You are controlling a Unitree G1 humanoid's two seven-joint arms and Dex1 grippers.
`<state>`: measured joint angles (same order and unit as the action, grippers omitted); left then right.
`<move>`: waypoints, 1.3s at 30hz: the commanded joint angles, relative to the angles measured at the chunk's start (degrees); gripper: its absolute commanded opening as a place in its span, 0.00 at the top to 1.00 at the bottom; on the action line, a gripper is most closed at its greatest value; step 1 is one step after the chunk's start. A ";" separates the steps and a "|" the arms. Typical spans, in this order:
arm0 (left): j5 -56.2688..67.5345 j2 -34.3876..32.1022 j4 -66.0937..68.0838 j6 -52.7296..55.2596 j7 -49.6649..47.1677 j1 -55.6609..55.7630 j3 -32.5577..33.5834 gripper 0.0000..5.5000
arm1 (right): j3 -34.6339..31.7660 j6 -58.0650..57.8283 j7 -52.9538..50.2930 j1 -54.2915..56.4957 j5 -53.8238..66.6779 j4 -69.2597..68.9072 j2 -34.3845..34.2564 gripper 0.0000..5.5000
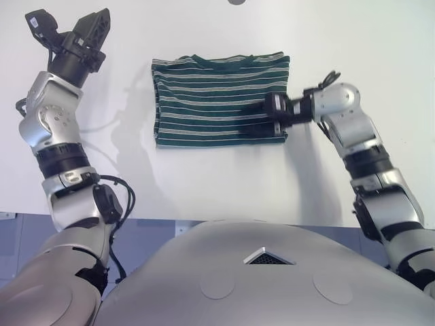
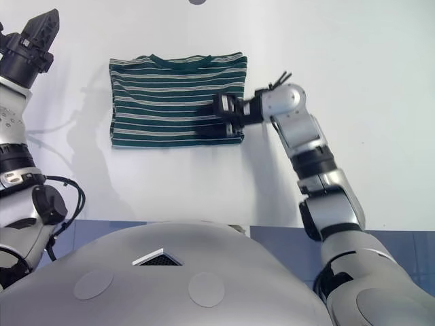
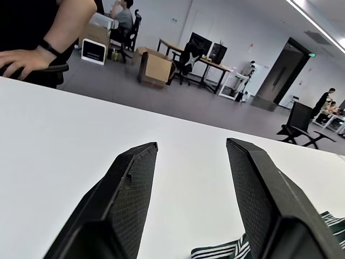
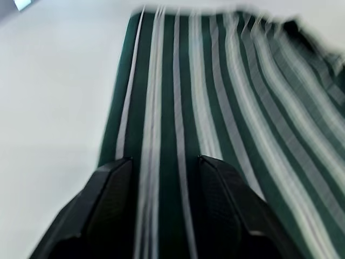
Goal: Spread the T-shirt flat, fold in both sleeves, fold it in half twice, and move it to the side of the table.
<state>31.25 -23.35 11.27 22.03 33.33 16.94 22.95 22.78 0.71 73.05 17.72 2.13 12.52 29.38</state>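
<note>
The T-shirt (image 1: 217,98), dark green with thin white stripes, lies folded into a rectangle on the white table (image 1: 204,183), its neckline at the far edge. At the shirt's right edge, near its front right corner, my right gripper (image 1: 270,117) lies low over the cloth. Its fingers stand open in the right wrist view, with the striped cloth (image 4: 215,97) running under and beyond them. My left gripper (image 1: 68,20) is raised over the table's far left, well apart from the shirt, open with nothing between its fingers (image 3: 129,178).
Bare white tabletop surrounds the shirt on all sides, with wide room to the right (image 1: 380,54) and in front. The table's near edge (image 1: 204,221) runs just ahead of my body.
</note>
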 commanded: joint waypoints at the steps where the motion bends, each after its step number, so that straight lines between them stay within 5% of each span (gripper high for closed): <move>1: -0.74 2.72 -10.17 1.54 -4.52 -3.35 -3.12 0.57 | 1.84 1.82 0.03 3.27 -6.43 1.99 5.05 0.59; 11: -4.03 2.99 -23.84 3.40 -7.55 -6.59 -12.41 0.57 | -4.89 13.93 -31.63 32.76 -16.87 38.85 2.60 0.59; 16: -7.10 1.64 -22.26 0.59 -7.76 -7.97 -12.91 0.57 | -6.75 9.74 -28.65 23.55 -5.97 29.24 -12.93 0.59; 20: -8.44 0.72 -21.60 -0.18 -7.23 -8.14 -12.63 0.57 | -1.57 2.61 -20.83 13.56 -3.34 16.62 -15.99 0.59; 27: -11.99 -0.28 -21.60 -1.20 -6.93 -8.53 -15.64 0.57 | 7.45 0.29 -2.52 0.89 -5.78 -8.68 0.49 0.59; 34: -19.91 -5.44 -23.37 -6.07 -0.03 -7.88 -24.73 0.57 | -5.80 -2.63 0.59 -0.01 2.42 -10.72 13.21 0.59; 39: -24.69 -15.50 -23.08 -19.09 15.84 -10.68 -31.98 0.57 | -14.54 -9.85 0.93 -1.39 10.97 -15.19 16.45 0.59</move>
<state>8.28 -34.70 -12.42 7.02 43.58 7.09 -6.94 10.84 -6.80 73.53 17.36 10.33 1.20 44.10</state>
